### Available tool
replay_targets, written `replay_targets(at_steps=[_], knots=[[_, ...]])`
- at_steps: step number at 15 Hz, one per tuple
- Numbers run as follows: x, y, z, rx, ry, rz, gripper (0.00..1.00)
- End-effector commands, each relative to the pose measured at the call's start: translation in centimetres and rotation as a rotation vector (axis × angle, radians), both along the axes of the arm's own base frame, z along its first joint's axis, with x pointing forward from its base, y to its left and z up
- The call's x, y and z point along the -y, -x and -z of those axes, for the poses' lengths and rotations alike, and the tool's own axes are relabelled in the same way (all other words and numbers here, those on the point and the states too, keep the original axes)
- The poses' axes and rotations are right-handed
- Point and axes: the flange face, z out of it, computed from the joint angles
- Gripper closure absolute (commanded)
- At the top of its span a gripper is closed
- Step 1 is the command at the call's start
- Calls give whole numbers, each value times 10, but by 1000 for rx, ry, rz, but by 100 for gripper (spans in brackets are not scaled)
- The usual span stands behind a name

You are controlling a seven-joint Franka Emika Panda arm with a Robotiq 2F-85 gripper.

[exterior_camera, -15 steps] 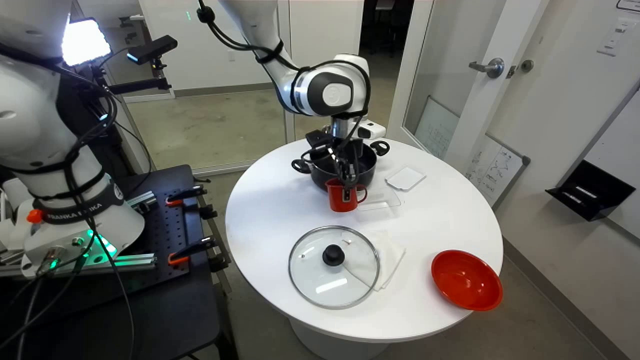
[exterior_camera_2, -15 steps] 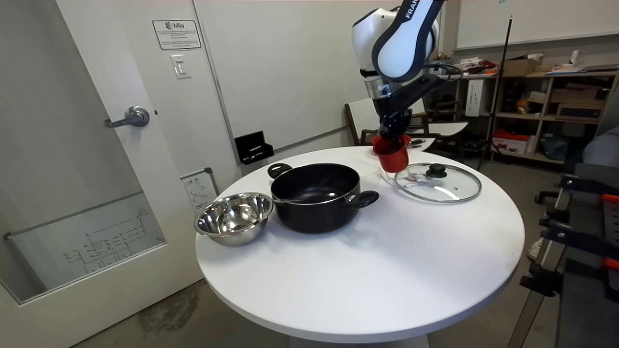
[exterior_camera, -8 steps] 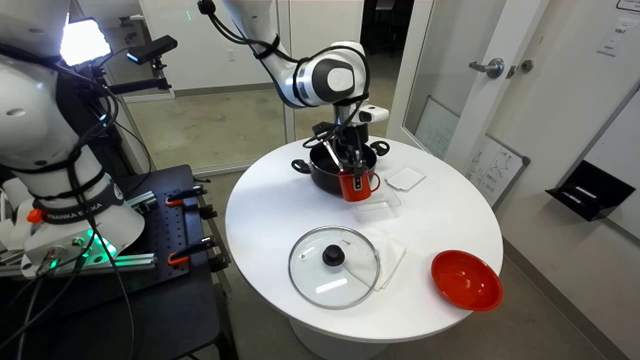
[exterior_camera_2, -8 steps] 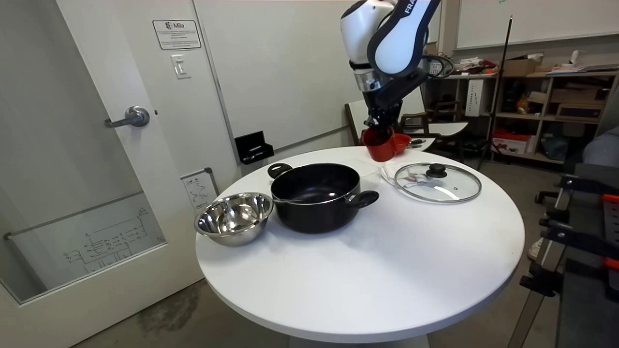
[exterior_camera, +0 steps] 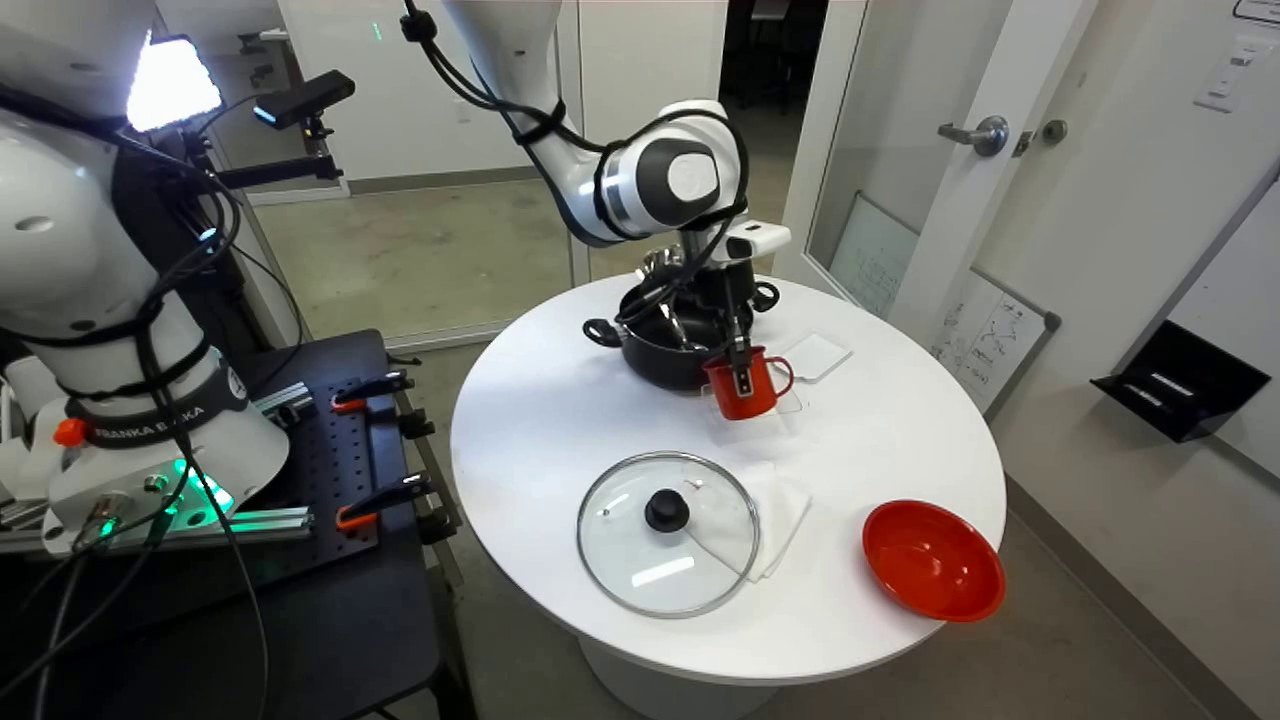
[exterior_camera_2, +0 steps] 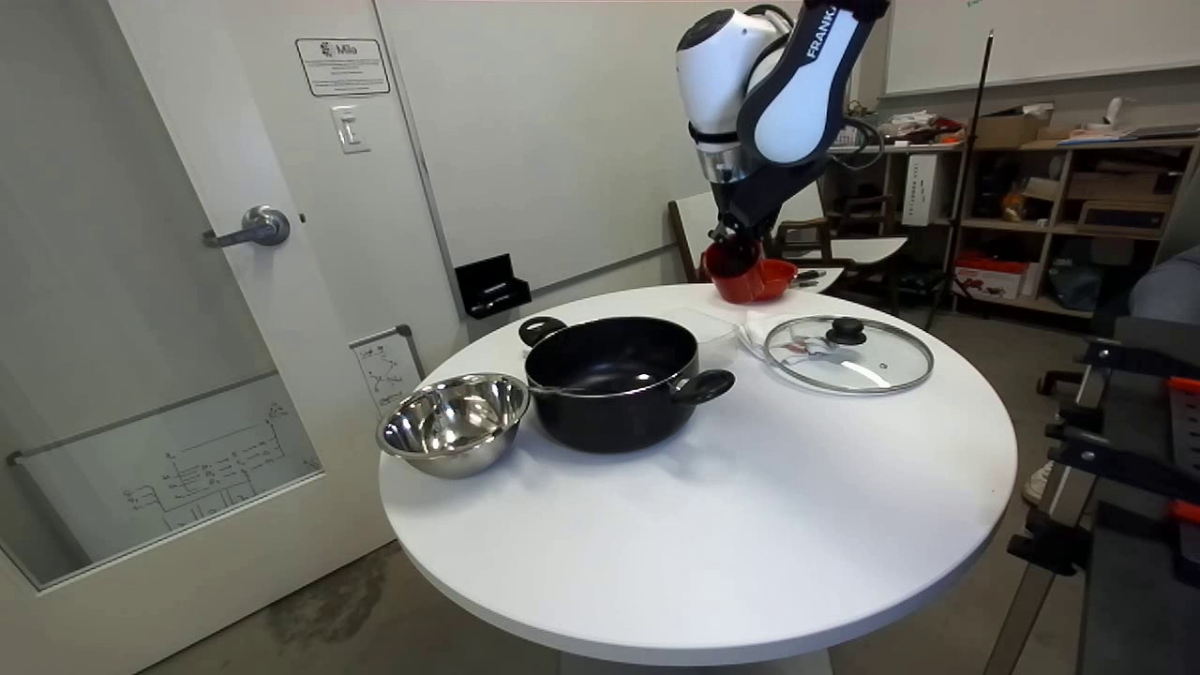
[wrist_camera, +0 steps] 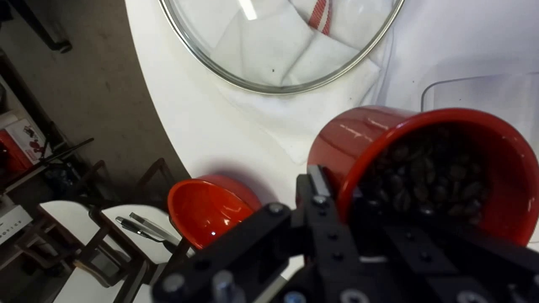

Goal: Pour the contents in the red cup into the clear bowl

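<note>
The gripper (wrist_camera: 339, 191) was clamped on the wall of a glossy, cylindrical red cup (exterior_camera: 763, 388), one finger inside, the cup tilted near the clear bowl (wrist_camera: 476, 90). Dark oval beans (wrist_camera: 425, 176) lay inside, some hidden by the finger. The round-cornered bowl looked faint on the white table (wrist_camera: 189, 109), partly behind the cup and cut off in the wrist view.

the robot's white arm (exterior_camera: 515, 60) slants down from above in both exterior views, its wrist (exterior_camera_2: 722, 167) turned downward; beneath, the black tool (wrist_camera: 339, 191) hangs at a tilt, its two fingers (wrist_camera: 332, 235) clamped close in a grip.
</note>
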Motion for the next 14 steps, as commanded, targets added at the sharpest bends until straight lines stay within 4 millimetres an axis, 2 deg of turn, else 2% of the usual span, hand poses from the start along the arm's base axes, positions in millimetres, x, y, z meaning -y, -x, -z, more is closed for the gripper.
replay_targets(at_steps=[1,4,11,14], knots=[[0,-8,8,60,26,3,98],[-3,-12,12,115,69,7,98],[-18,-18,8,211,165,40,98],[-19,-18,19,228,192,45,98]])
